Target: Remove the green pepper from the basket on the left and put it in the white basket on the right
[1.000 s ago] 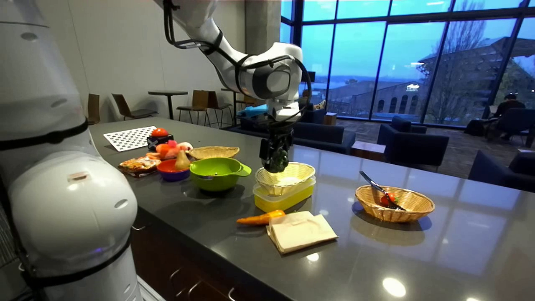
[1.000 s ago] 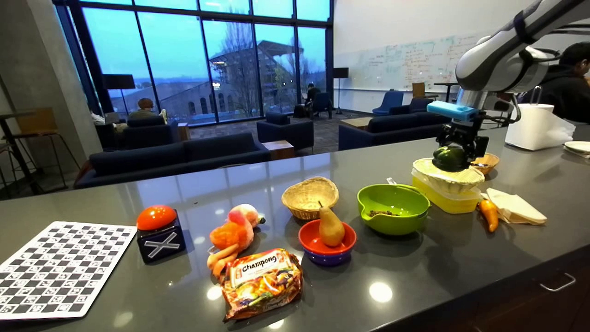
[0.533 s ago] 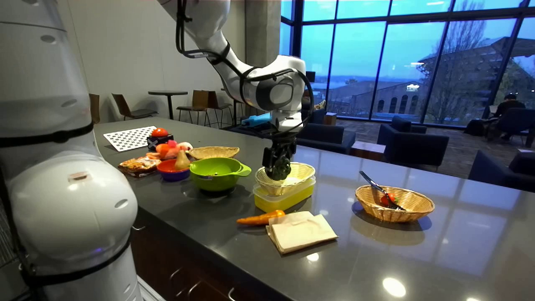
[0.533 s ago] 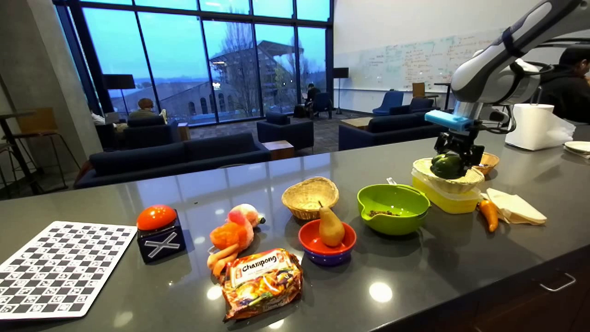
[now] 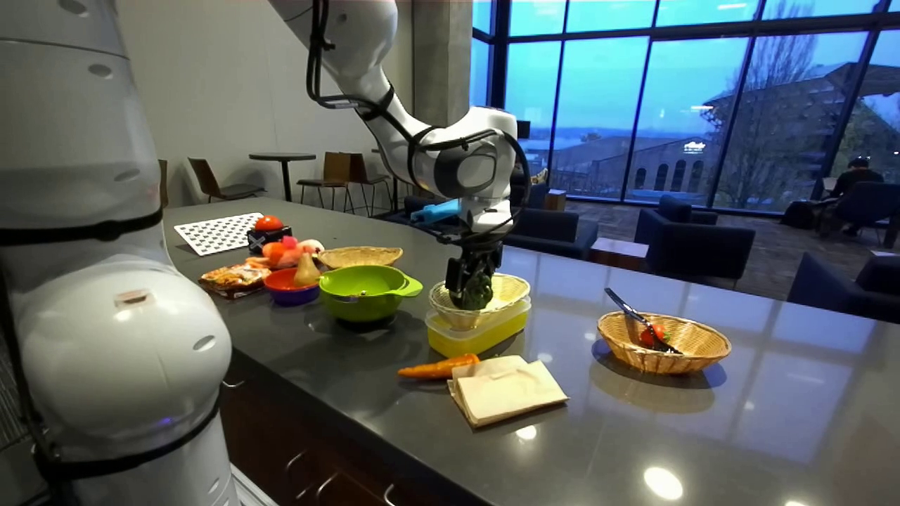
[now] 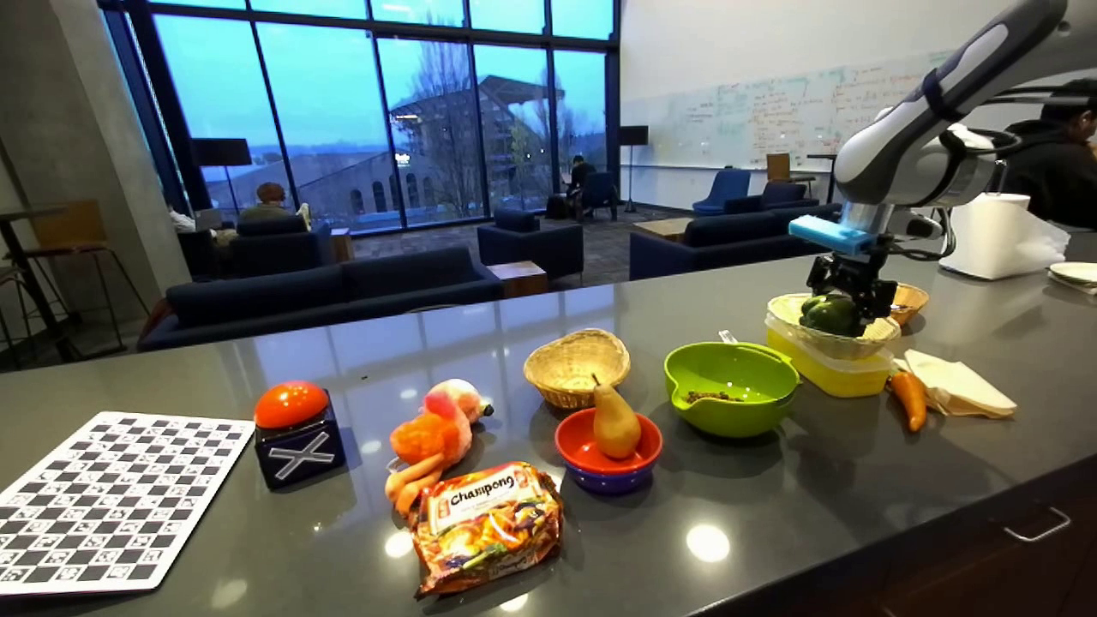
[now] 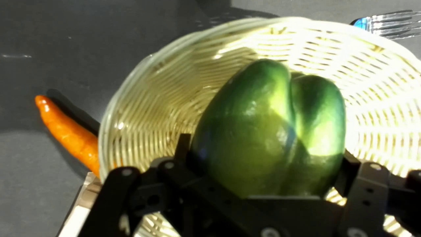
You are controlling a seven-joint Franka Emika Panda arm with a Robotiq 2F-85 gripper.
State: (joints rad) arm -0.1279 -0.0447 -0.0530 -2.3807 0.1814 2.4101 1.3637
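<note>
The dark green pepper sits between the fingers of my gripper in the wrist view, with a pad against each side. The pepper shows low under the gripper in both exterior views. It is inside the rim of the pale, whitish woven basket, which stands on a yellow box with a clear lid. The basket also fills much of the wrist view. Whether the pepper touches the basket floor is hidden. A tan wicker basket, with nothing visible in it, stands beside the pear.
A green bowl stands beside the yellow box. An orange carrot-like vegetable and folded napkins lie in front of it. A brown basket holds a red item and a dark utensil. A fork lies near the pale basket.
My gripper has moved down with the green pepper held in it, from above the pale basket to inside its rim. Other objects have not moved.
</note>
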